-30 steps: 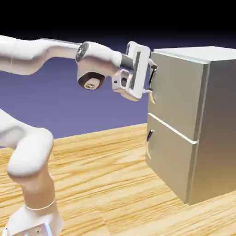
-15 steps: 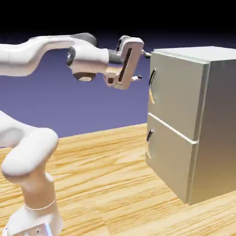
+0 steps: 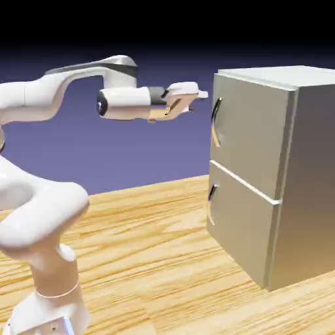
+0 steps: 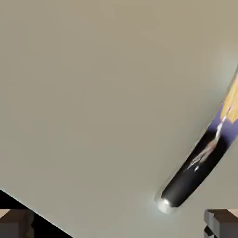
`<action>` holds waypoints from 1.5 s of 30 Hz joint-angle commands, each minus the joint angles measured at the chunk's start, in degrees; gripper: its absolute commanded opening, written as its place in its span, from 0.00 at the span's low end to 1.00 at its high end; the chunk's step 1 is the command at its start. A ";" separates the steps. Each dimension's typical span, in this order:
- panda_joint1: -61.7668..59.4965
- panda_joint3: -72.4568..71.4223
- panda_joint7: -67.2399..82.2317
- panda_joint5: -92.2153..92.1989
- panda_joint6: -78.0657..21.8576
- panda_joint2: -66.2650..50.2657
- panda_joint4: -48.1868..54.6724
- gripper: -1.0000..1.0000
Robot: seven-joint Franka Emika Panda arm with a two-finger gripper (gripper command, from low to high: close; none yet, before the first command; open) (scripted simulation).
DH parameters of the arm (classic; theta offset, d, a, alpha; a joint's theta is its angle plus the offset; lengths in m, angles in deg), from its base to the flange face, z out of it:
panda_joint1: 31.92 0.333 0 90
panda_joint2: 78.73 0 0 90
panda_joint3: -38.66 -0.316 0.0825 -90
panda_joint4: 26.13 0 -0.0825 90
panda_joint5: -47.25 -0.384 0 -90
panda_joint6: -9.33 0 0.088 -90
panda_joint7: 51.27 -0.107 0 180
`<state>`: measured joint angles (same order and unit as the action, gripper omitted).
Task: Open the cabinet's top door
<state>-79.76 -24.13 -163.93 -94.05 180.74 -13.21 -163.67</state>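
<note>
Gripper (image 3: 197,101) open, nothing held, just short of the cabinet (image 3: 314,170). Top door (image 3: 252,131) still shut, its handle (image 3: 216,122) ungrasped at the edge nearer the arm. Left to do, likely: line up, grip, pull.

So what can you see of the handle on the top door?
The handle is a slim, curved bar standing roughly upright near one side edge of the top door. It looks like polished metal: mirror-like, dark toward one end, with orange-yellow and violet reflections further along. The door is closed. Nothing touches the handle; the open gripper is off to the exterior view's left of it.
</note>
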 commanded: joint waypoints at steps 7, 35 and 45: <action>-5.99 -7.75 -8.67 -17.45 -0.32 4.06 2.90 0.50; 16.78 12.45 18.67 -24.75 -18.40 -15.29 -11.61 0.00; 32.55 32.28 8.78 -0.65 -30.09 -8.61 -26.25 0.00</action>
<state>-47.21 8.13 -155.10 -94.67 150.71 -21.82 -189.91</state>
